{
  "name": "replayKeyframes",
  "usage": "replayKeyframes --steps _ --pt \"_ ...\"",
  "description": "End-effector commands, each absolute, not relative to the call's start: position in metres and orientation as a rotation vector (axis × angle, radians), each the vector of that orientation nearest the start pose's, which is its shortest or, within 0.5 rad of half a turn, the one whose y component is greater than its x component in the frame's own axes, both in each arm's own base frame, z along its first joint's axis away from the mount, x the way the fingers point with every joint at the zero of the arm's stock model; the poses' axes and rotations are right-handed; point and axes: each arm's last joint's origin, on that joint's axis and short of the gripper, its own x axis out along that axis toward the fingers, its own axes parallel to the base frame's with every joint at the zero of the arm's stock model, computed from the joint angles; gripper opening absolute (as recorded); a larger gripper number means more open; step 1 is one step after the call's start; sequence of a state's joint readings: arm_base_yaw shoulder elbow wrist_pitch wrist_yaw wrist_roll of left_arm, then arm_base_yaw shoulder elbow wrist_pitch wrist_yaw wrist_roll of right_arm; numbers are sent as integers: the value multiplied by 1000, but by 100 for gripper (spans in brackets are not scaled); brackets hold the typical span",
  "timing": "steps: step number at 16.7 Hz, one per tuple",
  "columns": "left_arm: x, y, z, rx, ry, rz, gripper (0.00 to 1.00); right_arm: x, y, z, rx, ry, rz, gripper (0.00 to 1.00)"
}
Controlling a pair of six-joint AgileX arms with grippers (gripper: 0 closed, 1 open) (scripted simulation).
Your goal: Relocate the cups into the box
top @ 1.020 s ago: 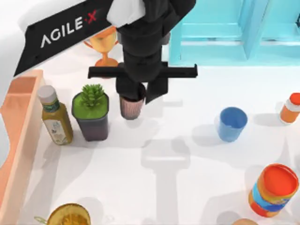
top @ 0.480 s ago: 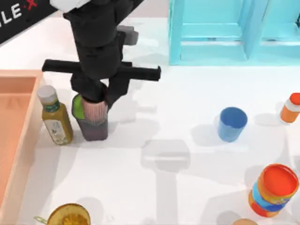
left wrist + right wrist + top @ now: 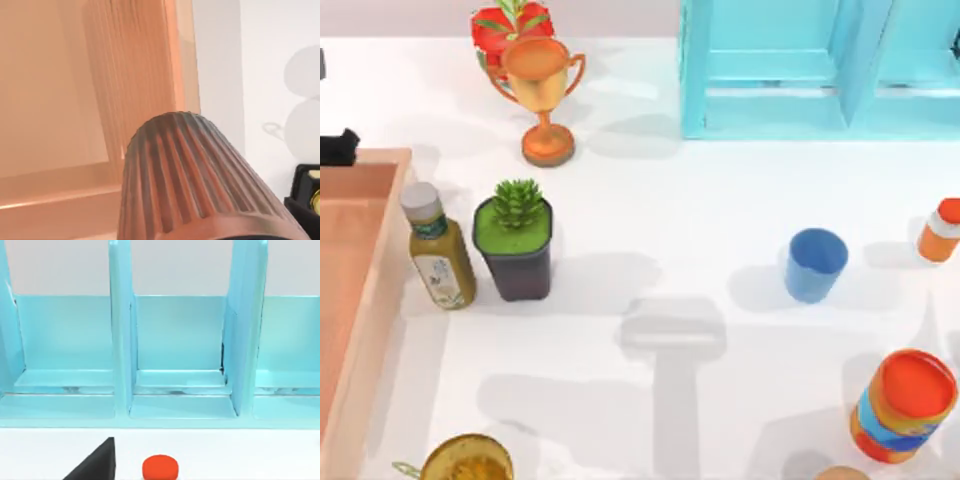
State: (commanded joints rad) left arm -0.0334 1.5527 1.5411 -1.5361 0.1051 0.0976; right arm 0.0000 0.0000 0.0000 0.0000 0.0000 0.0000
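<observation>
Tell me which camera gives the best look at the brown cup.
The left wrist view: the brown cup looms close, its ribbed side plain, above the box. The top view has the box's edge, and the right wrist view faces the cabinet.

We see a gold trophy (image 3: 541, 98) far left, turquoise cabinet (image 3: 820, 65) far right — green potted plant (image 3: 515, 238) beside a yellow bottle (image 3: 438, 248) at left, orange-lidded can (image 3: 903, 404) near right.

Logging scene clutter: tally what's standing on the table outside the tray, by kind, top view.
Cups: 2, light blue tumbler, yellow mug
Bottles: 2, yellow-green bottle, orange bottle
Cans: 1, orange-lidded can
Plants: 2, green potted succulent, red-flowered plant
Trophies: 1, gold trophy
Cabinets: 1, turquoise cabinet
Others: 1, tan round object
Total: 10
</observation>
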Motion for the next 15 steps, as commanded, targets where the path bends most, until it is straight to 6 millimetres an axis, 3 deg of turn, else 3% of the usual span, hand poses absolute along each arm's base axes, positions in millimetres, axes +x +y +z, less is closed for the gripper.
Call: replayKeyframes --steps 3,6,9,15 --pt "246 44 313 -24 1538 -147 0 106 -1 160 0 0 0 100" --pt "229 78 298 -61 1556 -111 0 106 -1 160 0 0 0 100" --pt "222 91 290 -75 1567 -97 0 106 -1 160 0 0 0 100" --pt "223 90 285 -70 1571 -101 0 106 -1 160 0 0 0 100"
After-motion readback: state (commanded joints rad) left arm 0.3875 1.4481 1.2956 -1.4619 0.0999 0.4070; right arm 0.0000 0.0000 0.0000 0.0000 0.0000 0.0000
